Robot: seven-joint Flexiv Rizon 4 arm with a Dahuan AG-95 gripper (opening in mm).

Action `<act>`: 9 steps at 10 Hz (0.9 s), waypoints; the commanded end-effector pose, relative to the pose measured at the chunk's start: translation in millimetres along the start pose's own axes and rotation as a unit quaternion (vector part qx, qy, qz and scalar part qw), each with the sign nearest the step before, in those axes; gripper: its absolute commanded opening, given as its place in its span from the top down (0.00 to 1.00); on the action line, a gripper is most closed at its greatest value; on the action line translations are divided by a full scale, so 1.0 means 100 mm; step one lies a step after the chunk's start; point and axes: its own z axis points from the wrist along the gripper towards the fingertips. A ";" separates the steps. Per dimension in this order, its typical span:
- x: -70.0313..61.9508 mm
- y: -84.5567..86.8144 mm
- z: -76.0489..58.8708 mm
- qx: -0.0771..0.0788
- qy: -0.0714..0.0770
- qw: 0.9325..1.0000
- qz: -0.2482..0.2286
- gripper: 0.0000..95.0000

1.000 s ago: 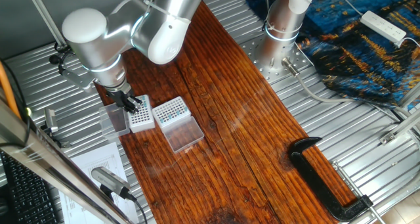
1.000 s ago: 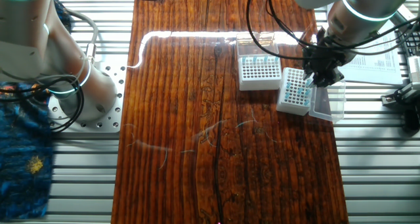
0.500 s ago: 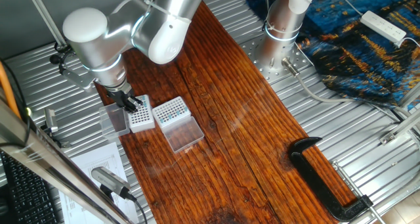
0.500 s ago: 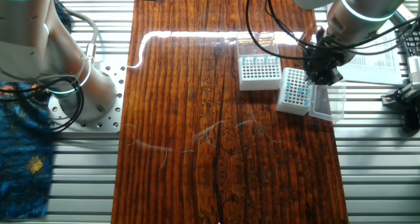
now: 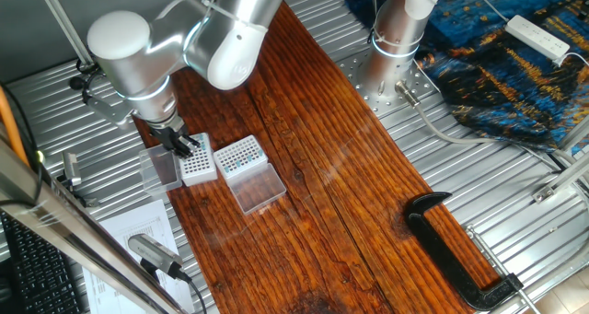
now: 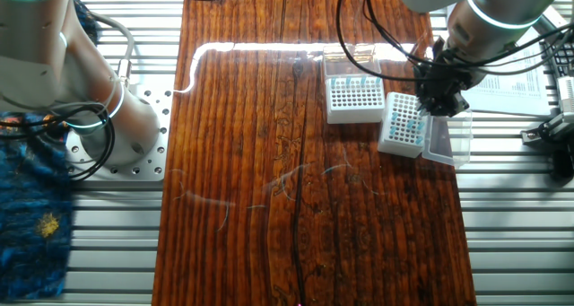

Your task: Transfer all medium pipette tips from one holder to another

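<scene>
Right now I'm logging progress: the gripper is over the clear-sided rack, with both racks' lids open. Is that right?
Not quite. In the other fixed view the gripper is over the opaque white-sided rack, the one with teal tips; another white-sided rack sits beside it, untouched. Both lids are open, as you said.
</scene>
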 end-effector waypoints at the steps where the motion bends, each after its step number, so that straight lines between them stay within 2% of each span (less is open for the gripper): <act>1: 0.00 0.01 -0.03 0.000 0.004 1.000 0.000 1.00; 9: 0.05 0.03 -0.33 -0.007 0.018 1.000 -0.010 1.00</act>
